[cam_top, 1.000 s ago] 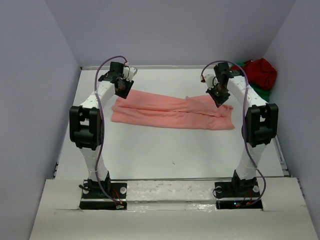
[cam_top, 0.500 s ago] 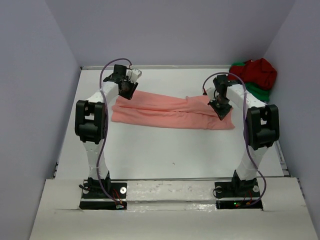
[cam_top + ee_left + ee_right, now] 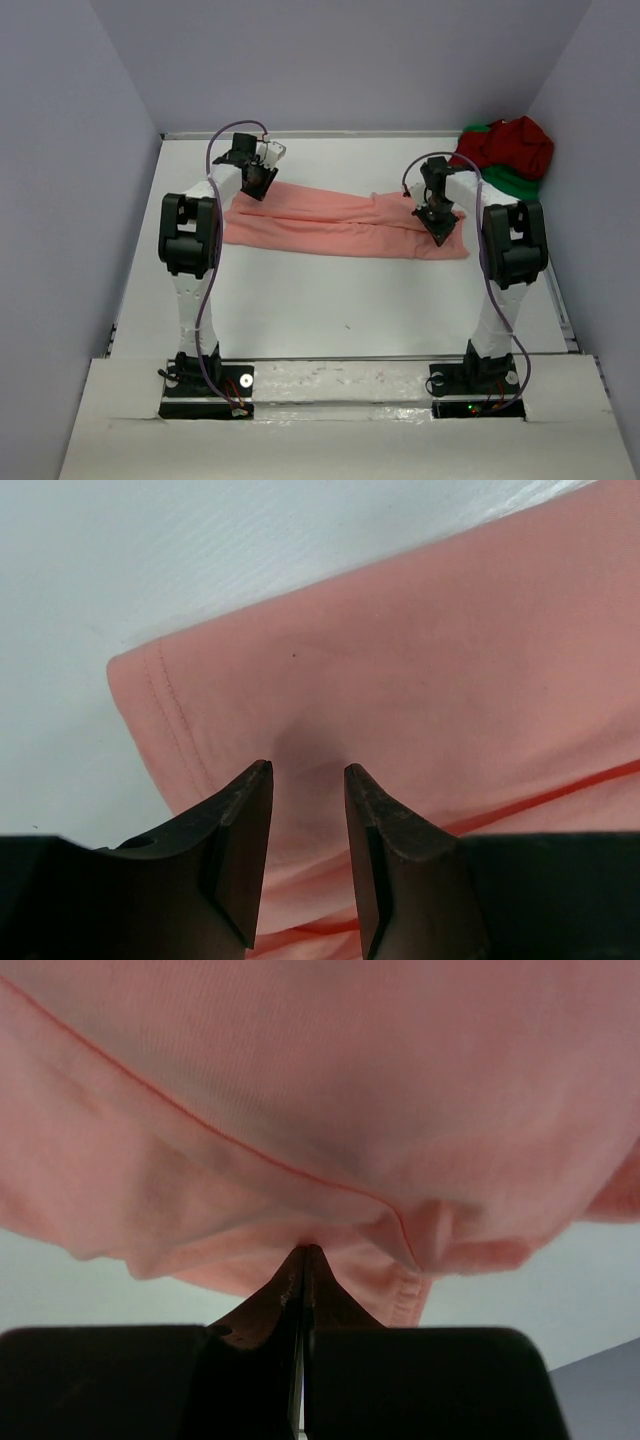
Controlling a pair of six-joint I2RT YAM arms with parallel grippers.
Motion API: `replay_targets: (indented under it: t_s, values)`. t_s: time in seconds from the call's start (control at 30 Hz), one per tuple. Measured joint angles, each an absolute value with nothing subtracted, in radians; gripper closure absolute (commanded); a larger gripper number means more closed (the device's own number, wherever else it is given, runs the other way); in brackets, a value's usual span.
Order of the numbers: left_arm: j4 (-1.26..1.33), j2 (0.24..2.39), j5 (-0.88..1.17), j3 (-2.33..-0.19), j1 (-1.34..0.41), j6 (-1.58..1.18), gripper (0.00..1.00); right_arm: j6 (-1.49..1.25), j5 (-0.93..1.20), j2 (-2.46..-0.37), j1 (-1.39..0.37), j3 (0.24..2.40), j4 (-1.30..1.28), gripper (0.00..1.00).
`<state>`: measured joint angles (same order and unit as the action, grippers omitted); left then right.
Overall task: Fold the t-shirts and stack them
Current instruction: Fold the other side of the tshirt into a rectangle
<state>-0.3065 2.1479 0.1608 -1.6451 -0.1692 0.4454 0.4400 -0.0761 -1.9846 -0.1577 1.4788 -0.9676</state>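
Status: salmon-pink shirt lies on the table as a long narrow band, folded lengthwise, running left to right across the middle, between the two arms. Left gripper sits over the band's left end, jaws parted with a clear gap. In the left wrist view both tips are down at the cloth just inside the stitched hem near the corner, with a shadowed dimple in the fabric between them and nothing clamped. Right gripper is at the right end of the band, on its near side, fingers fully together. In the right wrist view the closed tips are just above the cloth, with no fold of that shirt pinched between them. Dark red shirt is bunched in the far right corner, lying on top of the green shirt, both well apart from the band.
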Motion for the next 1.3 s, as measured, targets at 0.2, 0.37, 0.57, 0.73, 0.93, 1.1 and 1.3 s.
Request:
replay_targets:
  t_s: [0.2, 0.37, 0.57, 0.73, 0.93, 1.1, 1.3]
  values:
    - [-0.303, 2.171, 0.145, -1.652, -0.169, 0.450, 0.55, 0.434, -0.067, -2.065, -0.158, 1.517, -0.969, 1.00]
    - [-0.313, 2.183, 0.138, -1.657, -0.168, 0.456, 0.55, 0.428, -0.067, -2.103, -0.158, 1.573, -1.001, 1.00]
    - [-0.330, 2.184, 0.103, -1.658, -0.168, 0.463, 0.56, 0.429, -0.069, -2.165, -0.158, 1.671, -1.045, 1.00]
    - [-0.331, 2.168, 0.048, -1.631, -0.168, 0.463, 0.61, 0.430, -0.067, -2.231, -0.158, 1.785, -1.071, 1.00]
    - [-0.366, 2.088, -0.008, -1.520, -0.155, 0.464, 0.64, 0.434, -0.049, -2.333, -0.157, 1.974, -1.093, 1.00]
    - [-0.429, 1.991, -0.054, -1.390, -0.149, 0.464, 0.74, 0.447, -0.014, -2.420, -0.157, 2.139, -1.098, 1.00]
    - [-0.565, 1.895, -0.003, -1.299, -0.147, 0.471, 0.88, 0.462, 0.013, -2.501, -0.157, 2.291, -1.097, 1.00]
